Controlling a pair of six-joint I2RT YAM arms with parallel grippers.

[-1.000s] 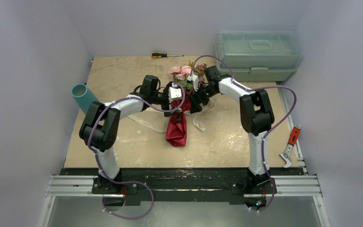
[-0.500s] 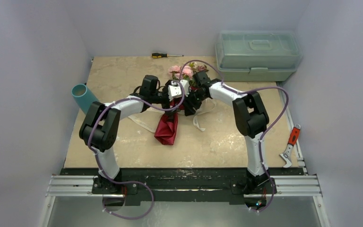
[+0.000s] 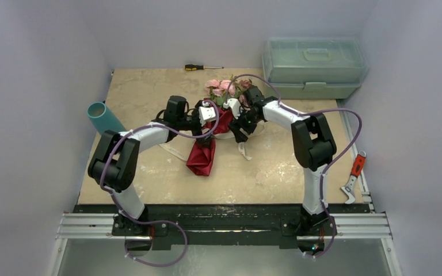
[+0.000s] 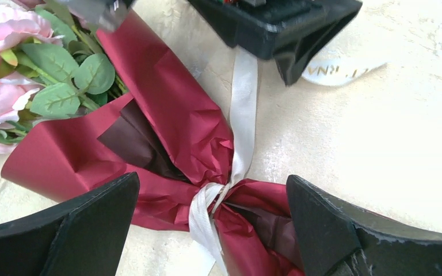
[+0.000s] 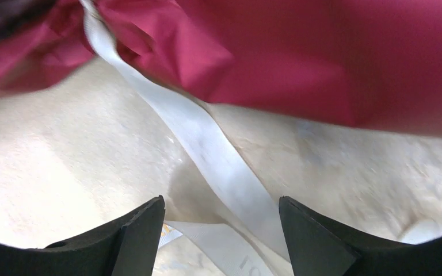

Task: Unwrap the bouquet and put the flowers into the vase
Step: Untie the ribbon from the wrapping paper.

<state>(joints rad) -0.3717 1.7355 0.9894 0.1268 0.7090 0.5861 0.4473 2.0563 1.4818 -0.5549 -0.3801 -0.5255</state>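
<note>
The bouquet [image 3: 204, 156] lies mid-table, its maroon paper cone pointing toward me and its pink flowers [image 3: 224, 87] at the far end. A cream ribbon [image 4: 210, 195] is knotted round the paper's neck. My left gripper [image 4: 213, 198] is open, straddling that knot just above it, with leafy roses [image 4: 17, 69] at upper left. My right gripper [image 5: 221, 215] is open, low over the table beside the paper [image 5: 322, 57], and a loose ribbon strip [image 5: 207, 144] runs between its fingers untouched. The teal vase [image 3: 101, 118] lies at the left table edge.
A pale green toolbox [image 3: 313, 66] sits at the back right. A screwdriver [image 3: 202, 67] lies by the back wall, and a red-handled tool [image 3: 354, 175] at the right edge. Loose ribbon ends [image 3: 244, 150] trail beside the bouquet.
The paper cone's tail has swung left. The left arm has pulled back to the left, and the right gripper went left, then back a little to the right.
</note>
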